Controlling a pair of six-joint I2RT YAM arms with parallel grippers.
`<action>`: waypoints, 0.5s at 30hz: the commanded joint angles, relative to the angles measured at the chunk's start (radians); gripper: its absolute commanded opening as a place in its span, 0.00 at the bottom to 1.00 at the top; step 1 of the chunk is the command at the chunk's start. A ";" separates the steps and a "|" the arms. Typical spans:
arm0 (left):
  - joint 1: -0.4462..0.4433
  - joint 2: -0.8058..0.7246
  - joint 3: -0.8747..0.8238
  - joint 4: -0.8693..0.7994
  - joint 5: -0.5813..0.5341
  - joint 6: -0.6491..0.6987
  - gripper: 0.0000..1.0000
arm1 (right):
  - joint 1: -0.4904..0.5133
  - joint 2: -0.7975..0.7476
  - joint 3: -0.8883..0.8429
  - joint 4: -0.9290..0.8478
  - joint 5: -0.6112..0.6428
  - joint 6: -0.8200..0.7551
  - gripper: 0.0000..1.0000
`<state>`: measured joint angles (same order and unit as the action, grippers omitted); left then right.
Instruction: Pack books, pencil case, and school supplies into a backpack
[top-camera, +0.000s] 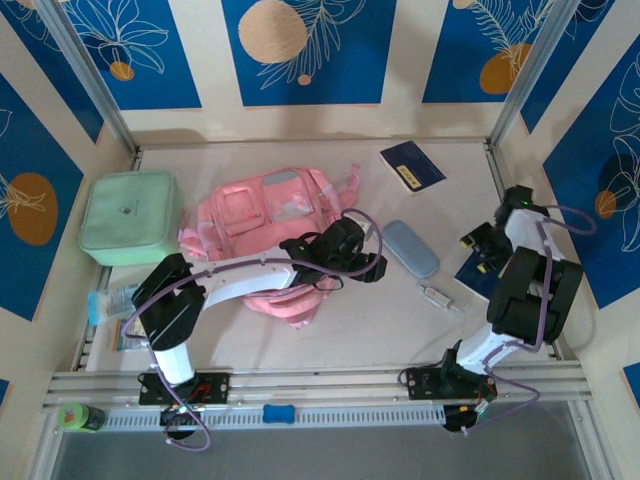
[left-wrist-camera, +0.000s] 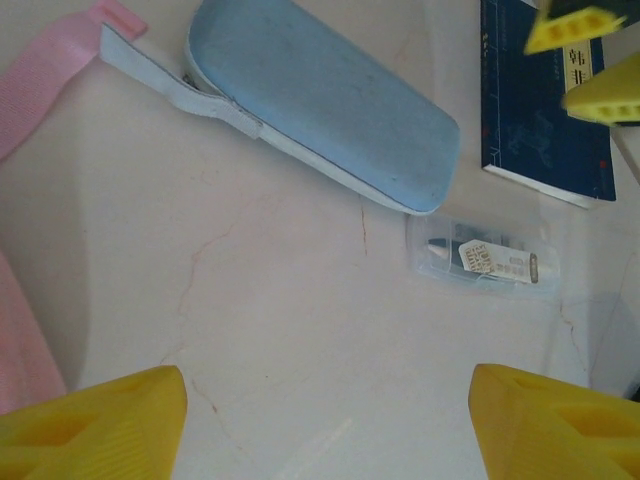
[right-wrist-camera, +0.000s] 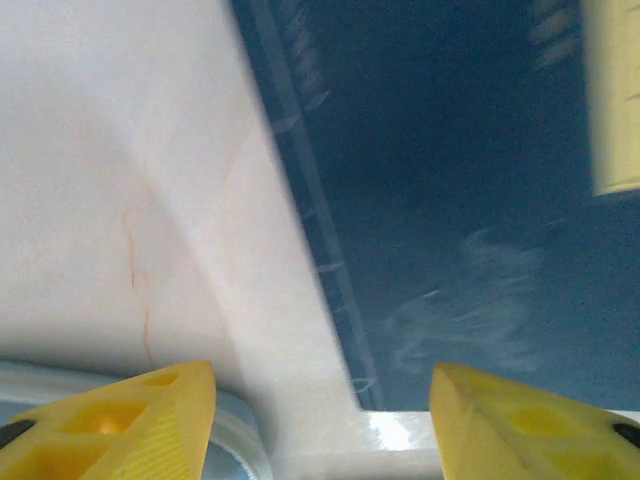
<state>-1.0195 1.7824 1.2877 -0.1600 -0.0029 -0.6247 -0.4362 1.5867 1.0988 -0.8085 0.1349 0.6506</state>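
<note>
The pink backpack (top-camera: 262, 222) lies at the table's middle left. My left gripper (top-camera: 366, 266) (left-wrist-camera: 325, 430) hovers just right of it, open over bare table. Ahead of it lies the grey-blue pencil case (top-camera: 411, 248) (left-wrist-camera: 325, 100), and past that a small clear packet (top-camera: 437, 297) (left-wrist-camera: 485, 258). A dark navy book (top-camera: 472, 280) (left-wrist-camera: 545, 110) (right-wrist-camera: 470, 200) lies at the right edge. My right gripper (top-camera: 484, 247) (right-wrist-camera: 320, 420) hangs open over that book's corner, with nothing between its fingers. Another navy book (top-camera: 412, 166) with a yellow label lies at the back.
A mint-green lidded box (top-camera: 130, 216) stands left of the backpack. Small supplies (top-camera: 113, 305) lie near the front left edge. A metal rail (top-camera: 320, 385) runs along the front, and wall panels close in the table on three sides.
</note>
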 joint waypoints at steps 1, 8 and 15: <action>-0.005 0.031 0.049 0.043 0.037 -0.031 0.74 | -0.078 -0.021 0.000 -0.004 0.045 -0.013 0.62; -0.010 0.084 0.083 0.070 0.076 -0.020 0.74 | -0.196 0.034 0.024 -0.005 0.137 0.016 0.81; -0.010 0.118 0.108 0.061 0.084 -0.020 0.74 | -0.225 0.157 0.059 -0.008 0.119 0.011 0.87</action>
<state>-1.0241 1.8793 1.3556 -0.1074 0.0597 -0.6392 -0.6506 1.7077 1.1378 -0.7979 0.2630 0.6544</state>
